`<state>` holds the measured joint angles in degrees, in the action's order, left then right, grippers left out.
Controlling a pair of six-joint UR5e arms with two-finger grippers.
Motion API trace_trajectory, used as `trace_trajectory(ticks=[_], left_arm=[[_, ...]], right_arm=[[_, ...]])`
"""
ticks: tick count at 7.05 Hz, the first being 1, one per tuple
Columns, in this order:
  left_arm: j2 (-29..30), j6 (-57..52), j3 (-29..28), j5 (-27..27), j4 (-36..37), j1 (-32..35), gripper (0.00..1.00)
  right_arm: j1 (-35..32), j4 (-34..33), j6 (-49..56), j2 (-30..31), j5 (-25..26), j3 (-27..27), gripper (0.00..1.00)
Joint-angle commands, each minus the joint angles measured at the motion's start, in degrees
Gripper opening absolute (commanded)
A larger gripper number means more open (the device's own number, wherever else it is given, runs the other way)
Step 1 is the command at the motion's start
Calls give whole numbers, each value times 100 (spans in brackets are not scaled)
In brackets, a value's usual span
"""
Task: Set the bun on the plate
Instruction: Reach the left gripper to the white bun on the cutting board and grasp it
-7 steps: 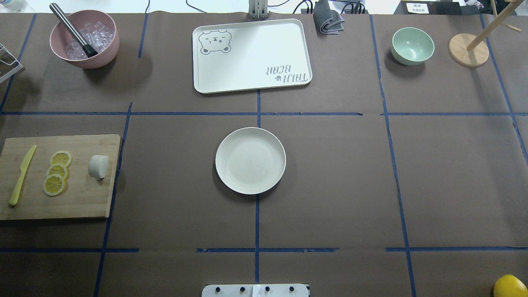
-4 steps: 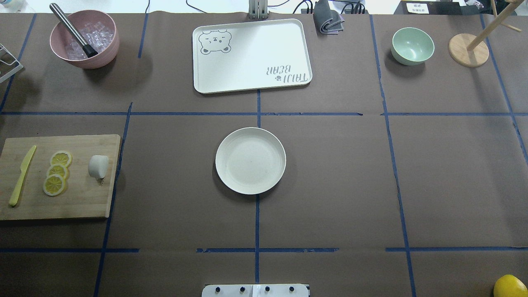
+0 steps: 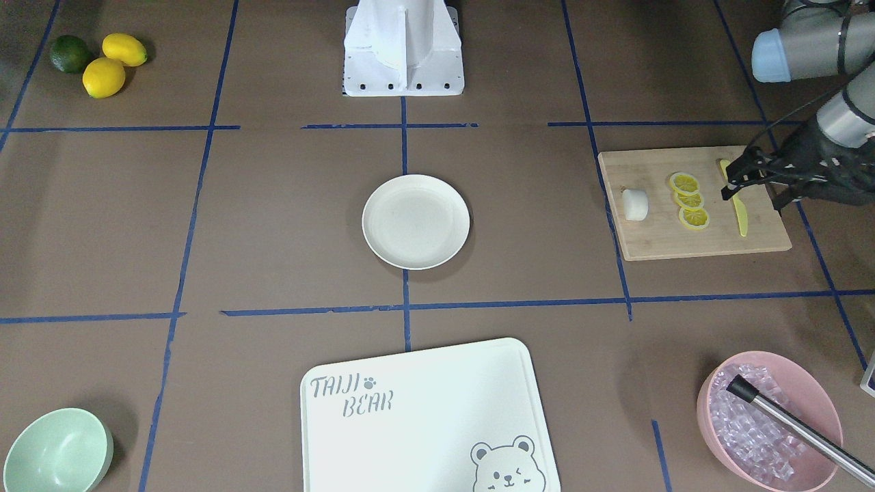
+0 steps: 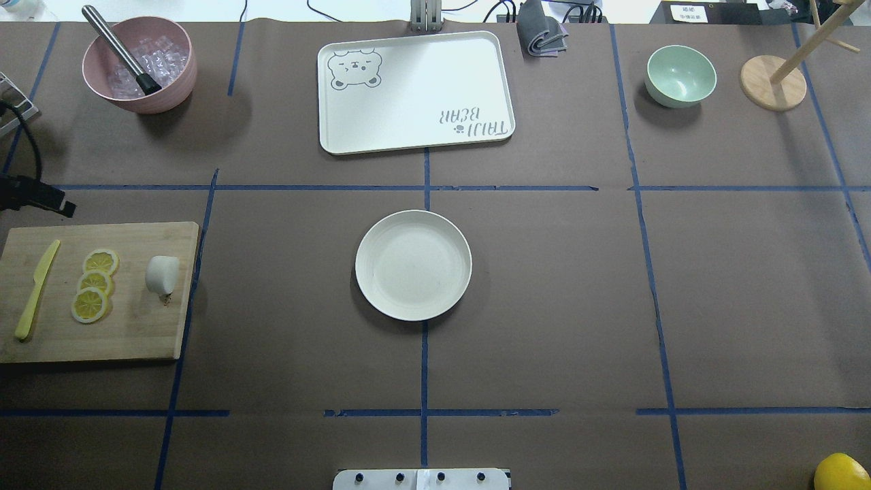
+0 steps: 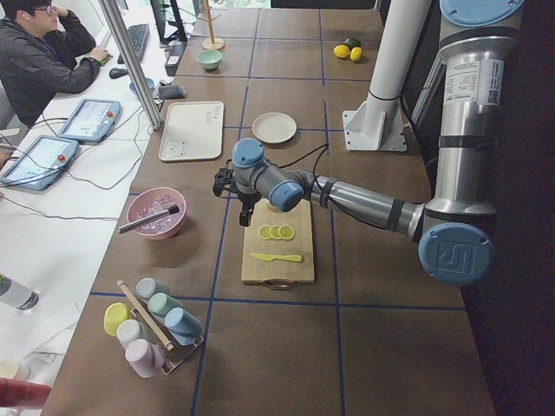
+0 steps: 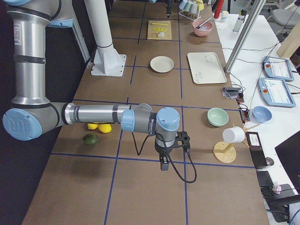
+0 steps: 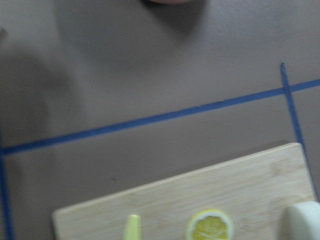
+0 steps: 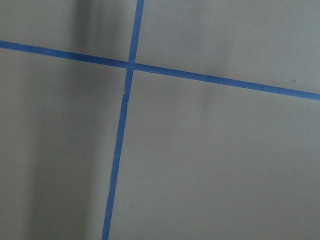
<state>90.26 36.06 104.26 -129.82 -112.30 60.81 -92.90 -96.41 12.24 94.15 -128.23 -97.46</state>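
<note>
The bun (image 4: 162, 275) lay near the 3 o'clock edge of the bamboo cutting board (image 4: 136, 333). In the overhead view it was at 9 o'clock from the plate (image 4: 413, 265) and well apart from it, and the plate held nothing. The bun was a smooth, matte white lump, short and domed, and it was judged liable to roll or slip under a hard squeeze. The three glossy lemon slices (image 4: 94, 284) overlapped just at its 9 o'clock, with a flat yellow knife (image 4: 37, 290) beyond them. The left gripper (image 3: 752, 198) hovered above the knife end of the board, about 10 o'clock from the bun, its jaws apart and empty. It was judged best to travel over the slices without touching them, straddle the bun across its straighter sides, close gently and lift clear before crossing. The plate was shallow, cream and raised at the rim, so a low central release was advised. The right gripper (image 6: 163, 165) hung far off, and its jaws were open and empty.
</note>
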Motion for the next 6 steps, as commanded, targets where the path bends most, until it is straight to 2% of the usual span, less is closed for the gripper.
trace_trajectory(ticks=[1,2,4,6], left_arm=[[210,665,148,457,-108,-849,100],[298,1179,148,545,-117,-1164,100],[449,1728,61,1508,-82,-1946,100],[379,1694,-2,1618,-108,-1994,100]], right_arm=[[0,8,7,7,0,86,100],[0,8,7,-2,0,96,100],[0,8,7,-2,0,96,100],[0,8,7,-2,0,96,100]])
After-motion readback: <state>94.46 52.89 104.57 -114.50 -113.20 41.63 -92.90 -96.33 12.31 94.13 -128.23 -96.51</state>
